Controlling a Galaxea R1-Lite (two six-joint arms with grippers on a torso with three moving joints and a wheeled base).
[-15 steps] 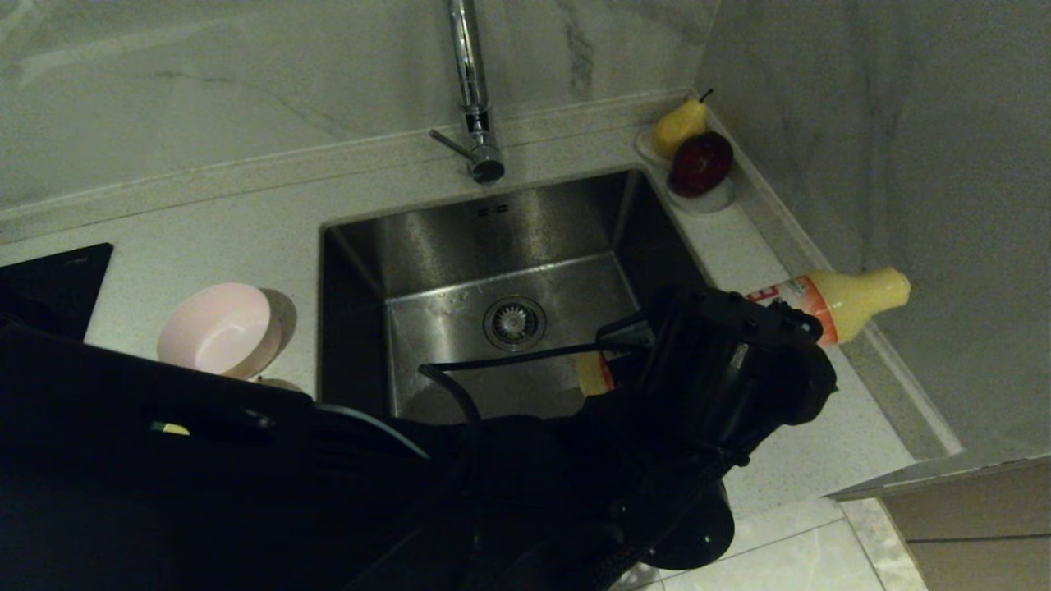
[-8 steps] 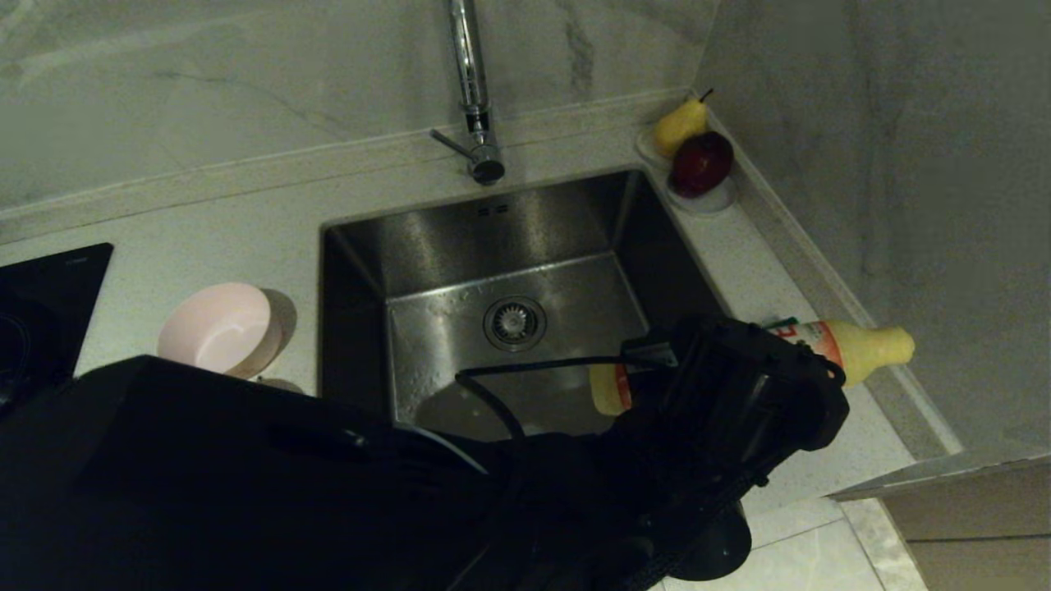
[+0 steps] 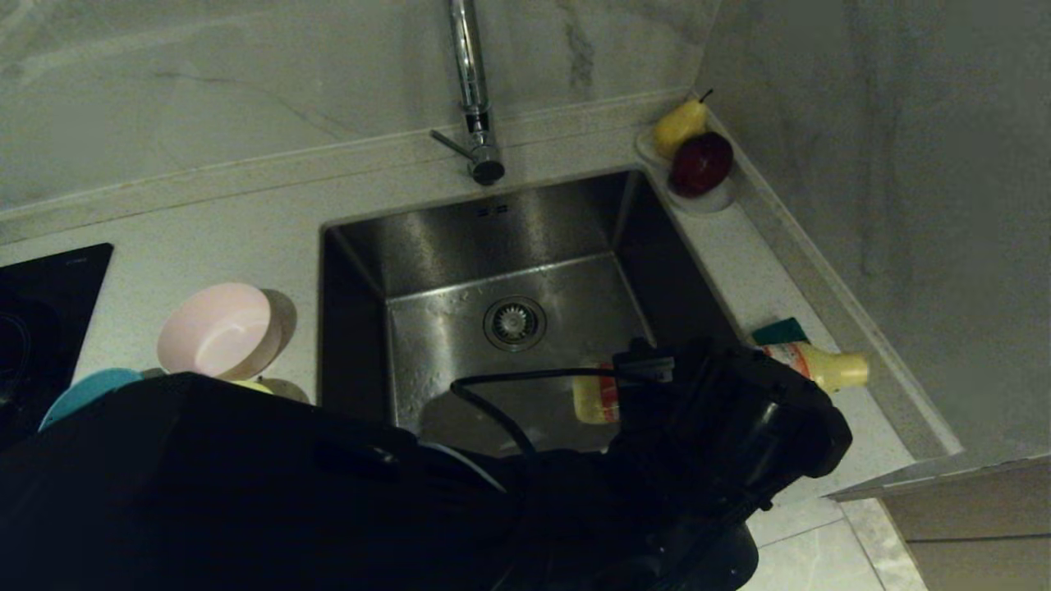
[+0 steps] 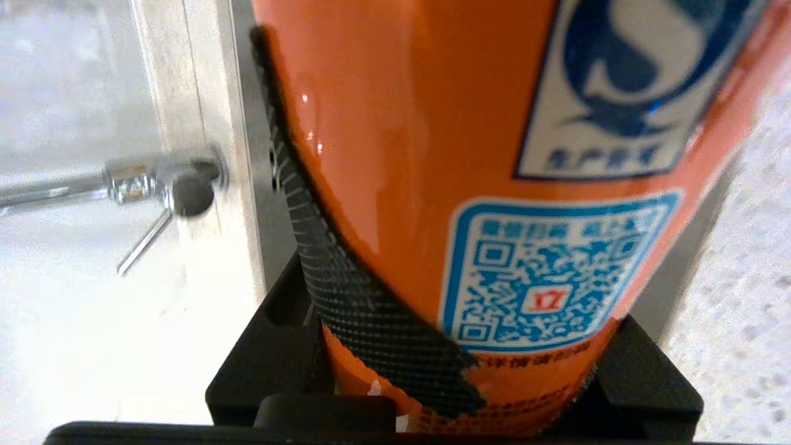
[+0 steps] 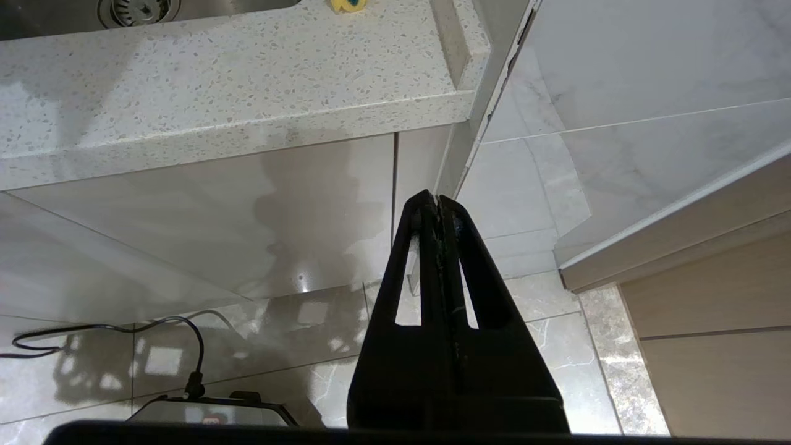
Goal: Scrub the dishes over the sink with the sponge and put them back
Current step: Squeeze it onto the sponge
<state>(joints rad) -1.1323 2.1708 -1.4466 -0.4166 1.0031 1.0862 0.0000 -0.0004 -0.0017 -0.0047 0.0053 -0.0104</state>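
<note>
Gripping the detergent bottle (image 4: 494, 185) sideways over the sink (image 3: 509, 246) edge, the left gripper (image 4: 457, 395) risks letting its slick plastic slide out.

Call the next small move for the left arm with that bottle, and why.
Probably tip the nozzle slightly further down toward the sponge. The left gripper is clamped on the detergent bottle, which lies roughly level, cap end beside the sponge on the counter right of the sink. The pink bowl sits untouched at left.
</note>
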